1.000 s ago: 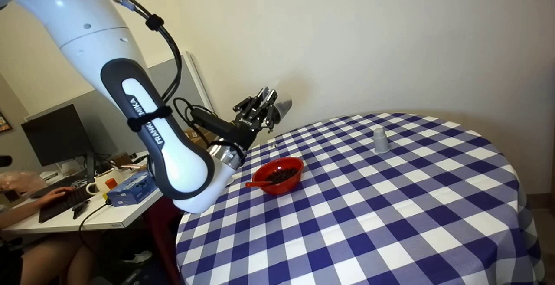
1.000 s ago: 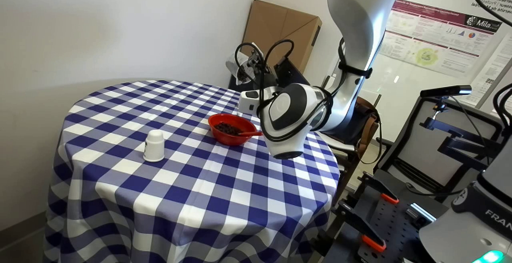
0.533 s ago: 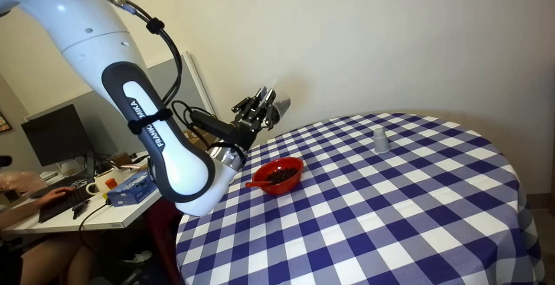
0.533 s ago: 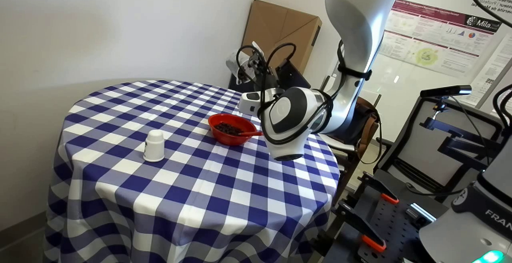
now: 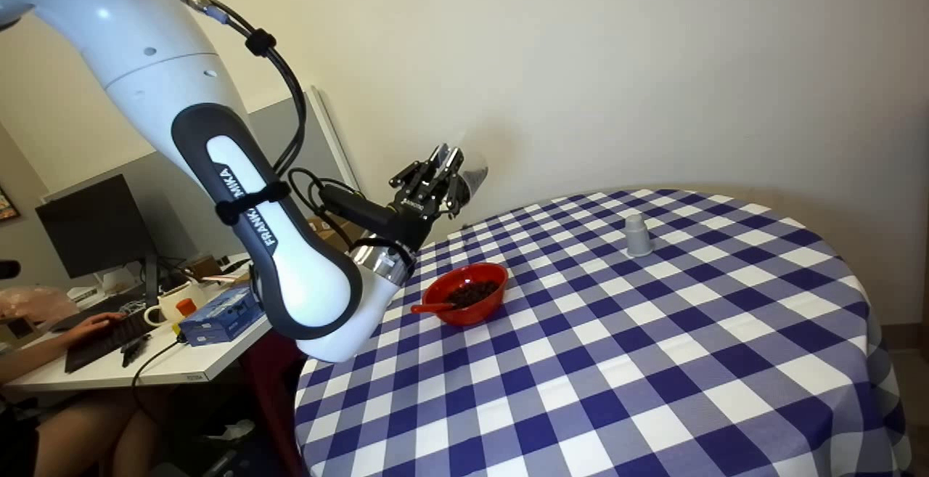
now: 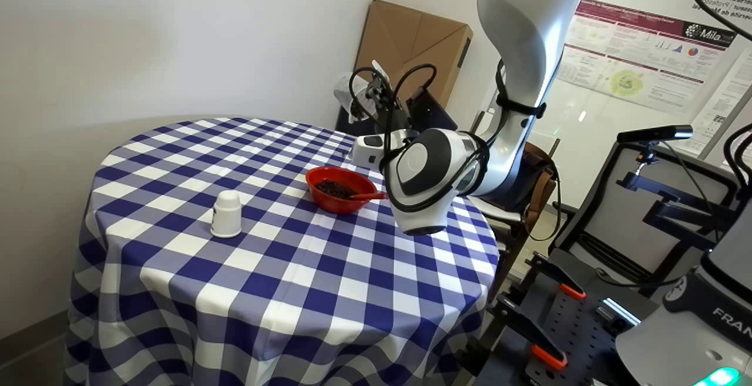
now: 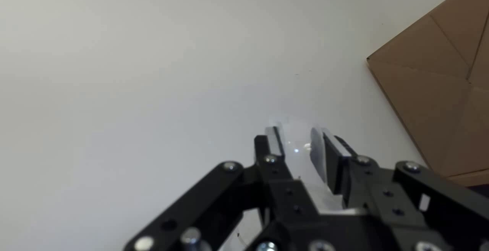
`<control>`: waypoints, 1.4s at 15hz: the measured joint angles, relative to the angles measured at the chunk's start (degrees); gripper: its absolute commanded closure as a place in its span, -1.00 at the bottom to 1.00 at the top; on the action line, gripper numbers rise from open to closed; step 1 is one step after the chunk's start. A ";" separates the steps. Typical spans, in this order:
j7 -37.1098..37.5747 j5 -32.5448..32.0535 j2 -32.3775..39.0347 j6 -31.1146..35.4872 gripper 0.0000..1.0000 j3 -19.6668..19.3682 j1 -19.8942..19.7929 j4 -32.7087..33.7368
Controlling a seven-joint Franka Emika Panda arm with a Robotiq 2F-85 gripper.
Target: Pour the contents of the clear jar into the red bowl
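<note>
From the left in an exterior view, mind your arm [image 5: 250, 230] first: its lowest part looks to hang near the bowl [image 5: 479, 314], and swinging it as you turn the wrist could knock the bowl and spill the bits [image 5: 473, 293] already there. Your hand [image 7: 299, 144] has its jaws partway apart, gripping the jar [image 5: 475, 172] between them; the jar is raised off the checked desk [image 5: 639, 361] and tilted, with more bits in it. Its smooth-looking side may let it twist in the grip as you tip it. Both exterior views show it above the bowl, yet you can't tell whether the mouth lines up, and the wrist view gives you the wall [image 7: 153, 71] and a box [image 7: 435, 98], not the bowl, to aim by, so tipping early or fast could scatter bits over the desk. The bowl sits toward the desk's left edge there; the red handle [image 5: 430, 308] across its rim might catch the stream. The cup [image 5: 639, 237], nearer the far edge, is well apart. Count one each of arm, hand, jar, bowl, handle, cup and box; the bits are too many.
</note>
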 measured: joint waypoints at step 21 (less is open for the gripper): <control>2.84 0.00 2.78 -4.89 0.82 -2.73 2.37 1.12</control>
